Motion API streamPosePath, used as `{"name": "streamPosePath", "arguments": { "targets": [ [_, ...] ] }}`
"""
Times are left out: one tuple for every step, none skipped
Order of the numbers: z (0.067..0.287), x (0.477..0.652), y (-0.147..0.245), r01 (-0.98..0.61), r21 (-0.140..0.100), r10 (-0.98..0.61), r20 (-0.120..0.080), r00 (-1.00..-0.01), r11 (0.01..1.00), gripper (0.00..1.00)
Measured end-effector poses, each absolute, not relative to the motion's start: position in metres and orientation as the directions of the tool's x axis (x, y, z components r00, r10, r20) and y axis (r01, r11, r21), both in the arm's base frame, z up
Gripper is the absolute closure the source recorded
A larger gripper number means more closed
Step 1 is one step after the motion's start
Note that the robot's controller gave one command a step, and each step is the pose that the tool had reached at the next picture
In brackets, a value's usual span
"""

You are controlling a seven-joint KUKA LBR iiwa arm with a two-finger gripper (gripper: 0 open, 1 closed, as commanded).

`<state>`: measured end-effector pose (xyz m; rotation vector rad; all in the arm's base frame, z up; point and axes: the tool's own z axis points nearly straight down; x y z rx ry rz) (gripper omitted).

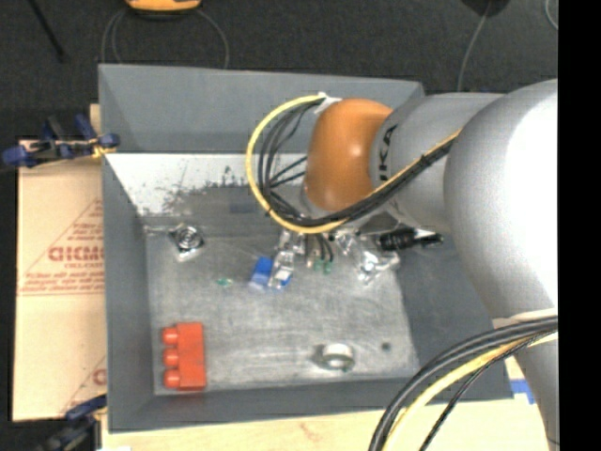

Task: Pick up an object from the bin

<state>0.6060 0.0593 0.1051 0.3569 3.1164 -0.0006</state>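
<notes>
The arm (479,177) came in from 3 o'clock, with its orange cover (343,153) and a loop of cables (268,172) hanging above the far half of the grey bin (122,289). Below the cover, the gripper (299,257) was low over the bin floor, a little toward 12 o'clock from the middle. Whether it was apart or together could not be told, as the wrist hid most of it. A small blue piece (263,272), blocky and tilted, lay just beside the gripper at its 8 o'clock side, with a paler bit against its 3 o'clock edge. Whether the gripper touched the piece could not be told, and nothing was seen clamped in it. A tiny green bit (223,282) lay near the blue piece at its 9 o'clock. A round shiny metal part (188,240) sat well apart toward 10 o'clock, close to the far wall. A clear or silvery part (371,266) lay at 2 o'clock, near the gripper on its 3 o'clock side. A red block (183,355) with three studs along one side rested in the 8 o'clock corner, and a silver ring (335,355) lay at 5 o'clock near the front wall
</notes>
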Motion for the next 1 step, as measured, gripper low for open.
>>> {"name": "streamPosePath", "arguments": {
  "targets": [
    [0.2520, 0.6028, 0.0522, 0.185, 0.003, 0.185, -0.012, -0.983, 0.983, 1.00]
  ]
}}
